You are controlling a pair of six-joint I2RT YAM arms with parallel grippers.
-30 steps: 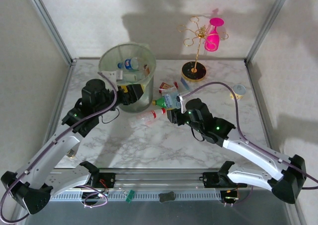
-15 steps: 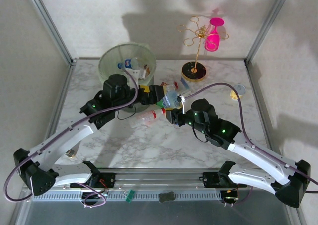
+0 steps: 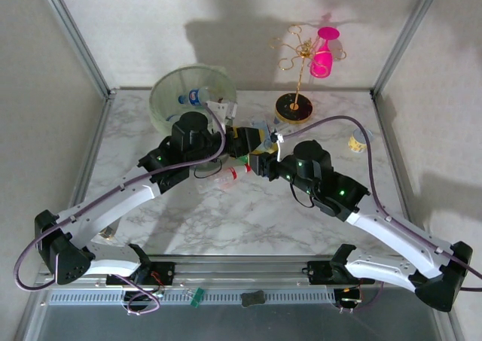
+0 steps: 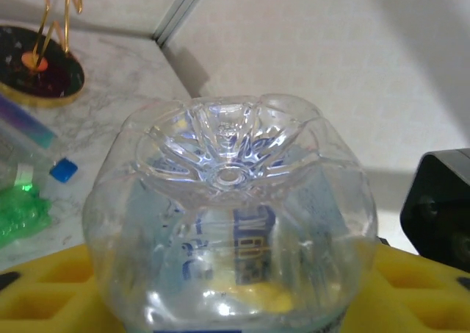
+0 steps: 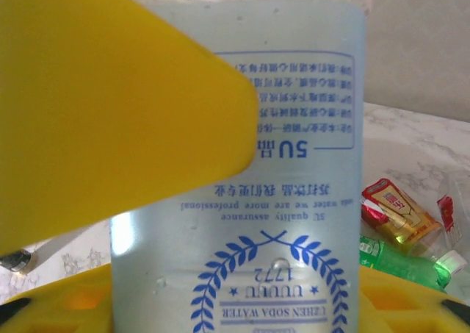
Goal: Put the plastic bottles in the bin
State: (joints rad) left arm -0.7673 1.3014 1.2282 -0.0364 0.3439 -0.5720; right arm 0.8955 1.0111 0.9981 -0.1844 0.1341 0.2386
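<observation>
The right gripper (image 3: 265, 162) and left gripper (image 3: 242, 142) both clamp the clear bottle (image 5: 294, 201). This is judged a handover, since the bin (image 3: 155, 100) stands on the left arm's side.

One bin (image 3: 160, 111). Four plastic bottles made out: blue-labelled bottle (image 3: 194, 97), soda-water bottle (image 5: 294, 164), red-capped bottle (image 3: 227, 177), green bottle (image 5: 400, 263). One gold stand (image 3: 292, 108), one pink glass (image 3: 322, 61), one small tub (image 3: 357, 139).

Bright frontal light; soft shadows on wall (image 3: 226, 25); bottle (image 4: 228, 201) glare; wrist foregrounds blurred
</observation>
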